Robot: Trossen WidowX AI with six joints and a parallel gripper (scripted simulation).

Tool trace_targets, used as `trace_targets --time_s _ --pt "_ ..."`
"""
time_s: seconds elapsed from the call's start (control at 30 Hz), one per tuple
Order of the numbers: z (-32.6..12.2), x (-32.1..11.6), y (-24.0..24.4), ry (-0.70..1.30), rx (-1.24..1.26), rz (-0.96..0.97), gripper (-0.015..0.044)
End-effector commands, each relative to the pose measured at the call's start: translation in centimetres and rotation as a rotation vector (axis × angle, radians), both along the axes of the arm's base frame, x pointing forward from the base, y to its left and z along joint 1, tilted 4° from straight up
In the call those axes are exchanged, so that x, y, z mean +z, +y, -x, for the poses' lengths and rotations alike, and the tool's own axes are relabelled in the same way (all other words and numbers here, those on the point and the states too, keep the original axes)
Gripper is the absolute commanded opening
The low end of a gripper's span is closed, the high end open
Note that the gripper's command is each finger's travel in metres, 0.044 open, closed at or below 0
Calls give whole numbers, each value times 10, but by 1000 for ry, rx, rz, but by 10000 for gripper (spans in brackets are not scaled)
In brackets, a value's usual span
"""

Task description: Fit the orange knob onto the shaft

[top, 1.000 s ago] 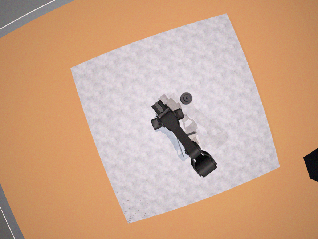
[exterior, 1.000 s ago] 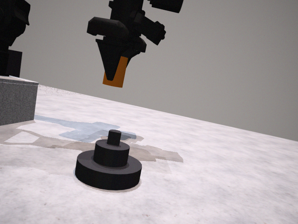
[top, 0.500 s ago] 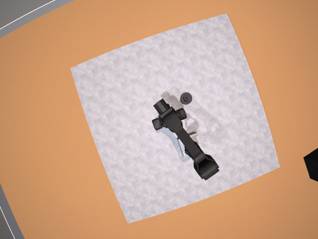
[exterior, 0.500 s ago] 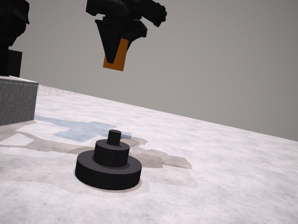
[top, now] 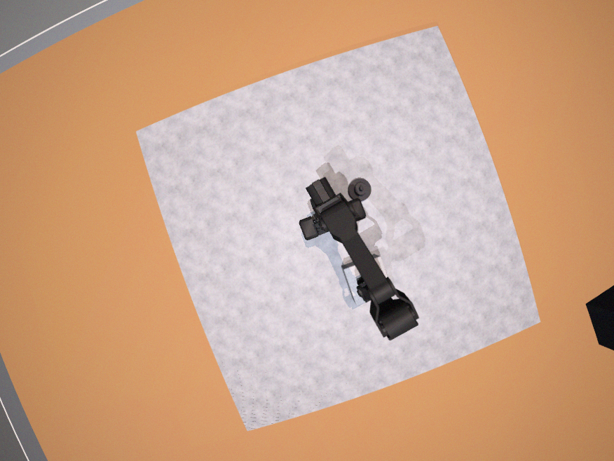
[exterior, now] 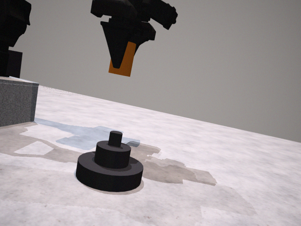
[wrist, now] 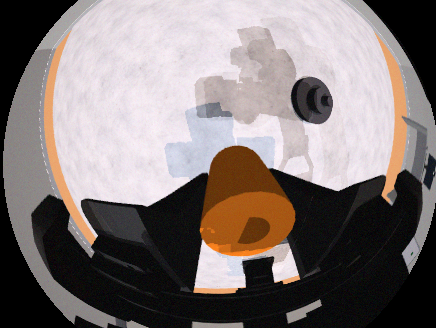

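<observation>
At the far left of the exterior view, a grey block (exterior: 17, 102) and the dark machinery (exterior: 12, 24) above it were cut off by the frame. To their right, the gripper (top: 333, 218) (exterior: 124, 59) (wrist: 238, 176) was closed on the orange knob (exterior: 130, 55) (wrist: 237, 172), holding it in the air, tilted in that view and apart from the shaft (top: 360, 188) (exterior: 114, 139) (wrist: 326, 100). A finger hid part of the knob there; from the top, the arm (top: 364, 263) covered it entirely. Only the wrist view showed the hole (wrist: 257, 230), shaded inside, with one straight edge. Right of the gripper in the top view stood the round pedestal (top: 353, 196) (exterior: 109, 180) (wrist: 304, 110), its shaft bare; the flat side could not be made out. At the far right, a black shape (top: 603, 319) was cut off.
</observation>
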State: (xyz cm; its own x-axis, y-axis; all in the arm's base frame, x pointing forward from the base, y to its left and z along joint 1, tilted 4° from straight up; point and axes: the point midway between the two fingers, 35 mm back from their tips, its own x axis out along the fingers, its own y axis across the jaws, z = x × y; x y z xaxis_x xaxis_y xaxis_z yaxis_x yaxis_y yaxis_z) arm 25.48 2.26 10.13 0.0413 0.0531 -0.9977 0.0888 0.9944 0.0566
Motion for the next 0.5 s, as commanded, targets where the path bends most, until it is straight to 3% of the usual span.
trace_targets --time_s 0.0,0.47 --pt "-8 -3 -9 1 3 -4 0" --pt "-27 -13 -42 -2 9 0 0"
